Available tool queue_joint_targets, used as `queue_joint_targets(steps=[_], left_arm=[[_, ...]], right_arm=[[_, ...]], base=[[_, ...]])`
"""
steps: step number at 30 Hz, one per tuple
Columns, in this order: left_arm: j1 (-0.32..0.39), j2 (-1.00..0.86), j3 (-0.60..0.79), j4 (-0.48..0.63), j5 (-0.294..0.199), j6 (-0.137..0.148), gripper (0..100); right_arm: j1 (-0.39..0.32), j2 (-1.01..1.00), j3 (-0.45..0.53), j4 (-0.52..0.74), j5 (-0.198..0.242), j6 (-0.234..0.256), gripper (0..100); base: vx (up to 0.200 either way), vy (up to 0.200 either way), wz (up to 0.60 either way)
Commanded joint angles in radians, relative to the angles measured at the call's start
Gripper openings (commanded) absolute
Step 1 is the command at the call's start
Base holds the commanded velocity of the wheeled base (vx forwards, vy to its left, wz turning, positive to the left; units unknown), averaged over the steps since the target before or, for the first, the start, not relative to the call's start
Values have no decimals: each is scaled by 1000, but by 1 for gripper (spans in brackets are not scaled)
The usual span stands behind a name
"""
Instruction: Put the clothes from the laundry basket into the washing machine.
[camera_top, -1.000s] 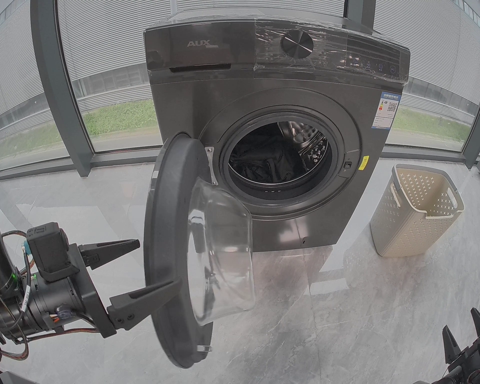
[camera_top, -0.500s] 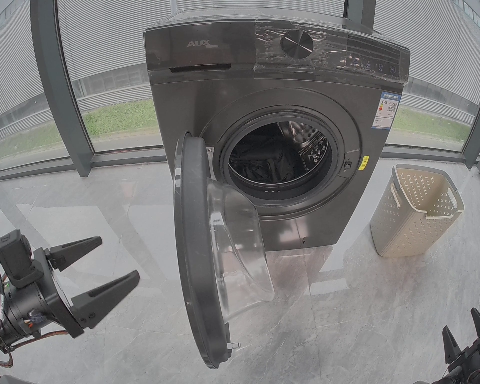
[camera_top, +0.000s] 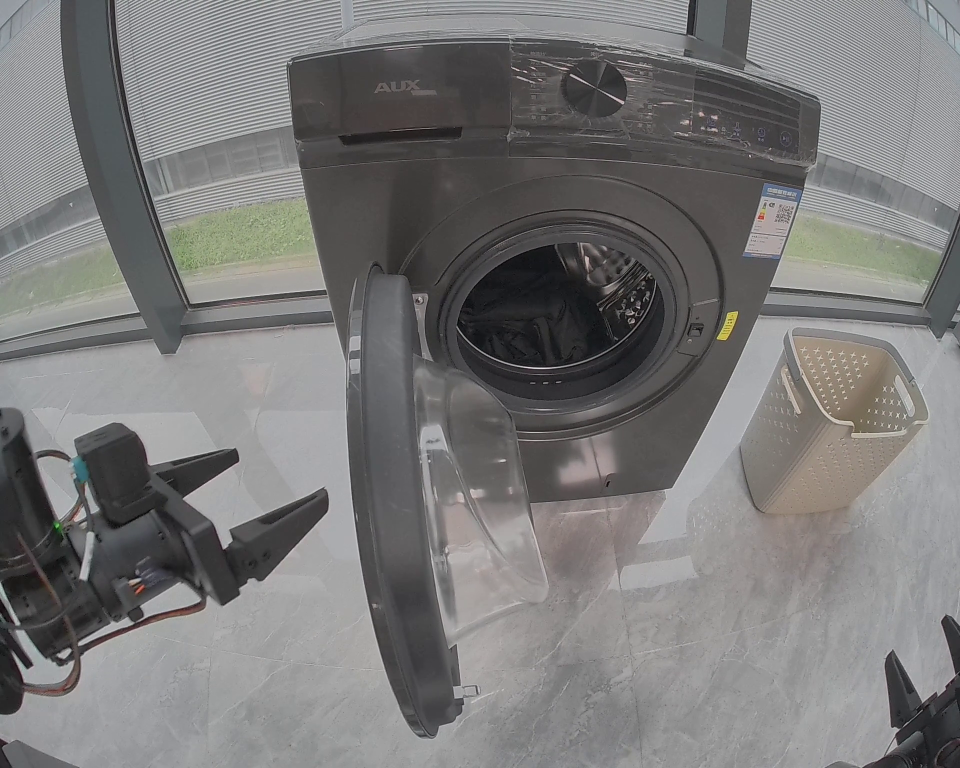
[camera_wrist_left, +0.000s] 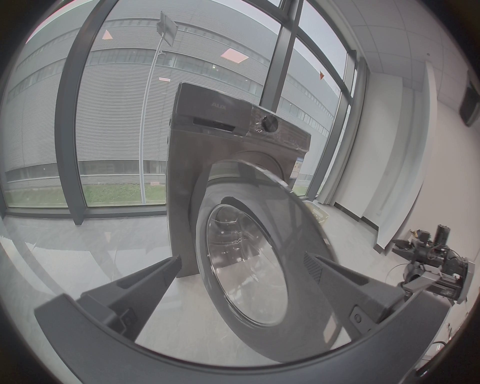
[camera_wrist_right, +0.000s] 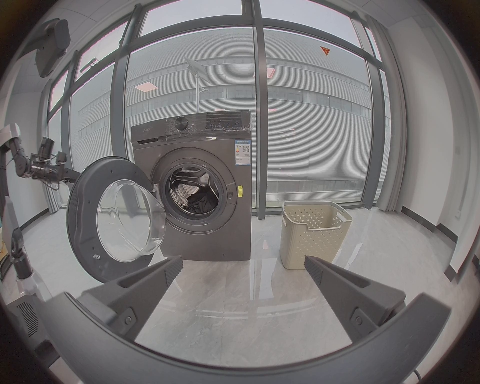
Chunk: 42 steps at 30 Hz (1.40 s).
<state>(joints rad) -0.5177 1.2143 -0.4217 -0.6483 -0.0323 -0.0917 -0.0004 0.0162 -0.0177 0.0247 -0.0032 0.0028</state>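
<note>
The grey washing machine (camera_top: 560, 150) stands ahead with its round door (camera_top: 390, 480) swung open to the left, the glass bowl (camera_top: 480, 500) facing the drum. Dark clothes (camera_top: 525, 320) lie inside the drum, also seen as a dark heap (camera_wrist_right: 200, 202) in the right wrist view. The cream laundry basket (camera_top: 835, 420) stands on the floor right of the machine; what shows of its inside is bare. My left gripper (camera_top: 280, 477) is open, a short way left of the door's outer face (camera_wrist_left: 300, 225). My right gripper (camera_top: 918, 650) is open, low at the right, holding nothing.
Glass window walls with dark frames (camera_top: 110, 180) run behind and beside the machine. The shiny grey tile floor (camera_top: 700, 620) is free in front of the machine and basket (camera_wrist_right: 312, 227). A white wall (camera_wrist_left: 400, 150) lies off to the right.
The door swung partway toward the machine, then stopped. My left gripper came off the door's edge, dropped back to the left, and has since risen and moved right again.
</note>
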Motion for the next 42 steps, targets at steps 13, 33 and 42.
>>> queue_joint_targets(steps=[13,33,42], left_arm=[[-111,324,-244,-63,31,0,100],[-171,588,-563,-60,66,3,100],[-166,657,-680,-57,66,3,100]], right_arm=[[0,-13,10,0,0,-1,100],[0,-13,8,0,0,0,100],[0,-13,10,0,0,0,100]], base=[[0,0,0],[0,0,0],[0,0,0]])
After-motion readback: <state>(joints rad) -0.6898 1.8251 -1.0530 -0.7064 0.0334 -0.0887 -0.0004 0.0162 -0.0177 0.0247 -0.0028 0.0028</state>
